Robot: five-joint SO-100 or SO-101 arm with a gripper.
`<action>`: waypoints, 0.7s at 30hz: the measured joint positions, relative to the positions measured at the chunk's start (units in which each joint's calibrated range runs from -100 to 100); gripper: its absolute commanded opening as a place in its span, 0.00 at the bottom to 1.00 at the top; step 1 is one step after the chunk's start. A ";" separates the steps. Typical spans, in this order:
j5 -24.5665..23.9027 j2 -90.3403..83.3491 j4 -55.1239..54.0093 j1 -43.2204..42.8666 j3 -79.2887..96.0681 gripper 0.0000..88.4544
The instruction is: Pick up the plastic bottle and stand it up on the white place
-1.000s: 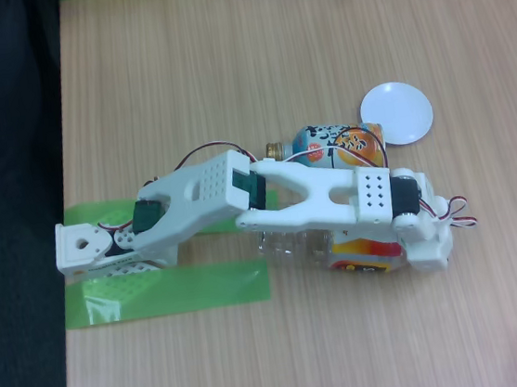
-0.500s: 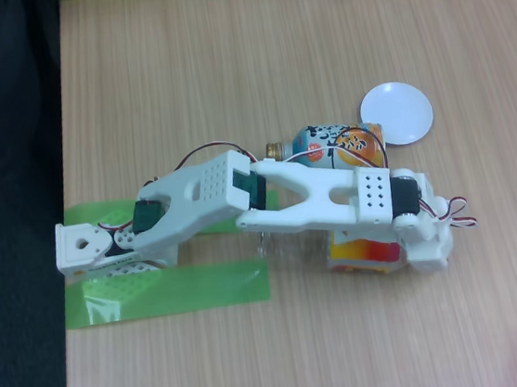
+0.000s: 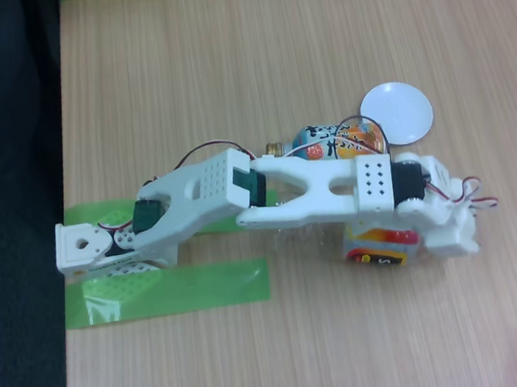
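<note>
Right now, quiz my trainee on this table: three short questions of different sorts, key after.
1. True or false: the plastic bottle stands on the dish.
2. Which lies nearest the dish? A) green tape B) orange-and-blue bottle C) arm base
3. Fill in: the visible label of the plastic bottle sits under the arm's ____ end.

Key: 1 false, it is off the dish, under the gripper. 2 B. 3 gripper.

In the fixed view the arm is stretching rightward over the table, covering part of the plastic bottle beneath its wrist. Another bottle is lying above it, the white place sitting just right of that.
</note>
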 measured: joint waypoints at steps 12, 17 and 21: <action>-0.05 0.25 0.17 0.60 -3.52 0.22; -0.05 0.59 0.17 0.60 -2.71 0.22; -0.05 0.67 0.17 1.57 0.81 0.22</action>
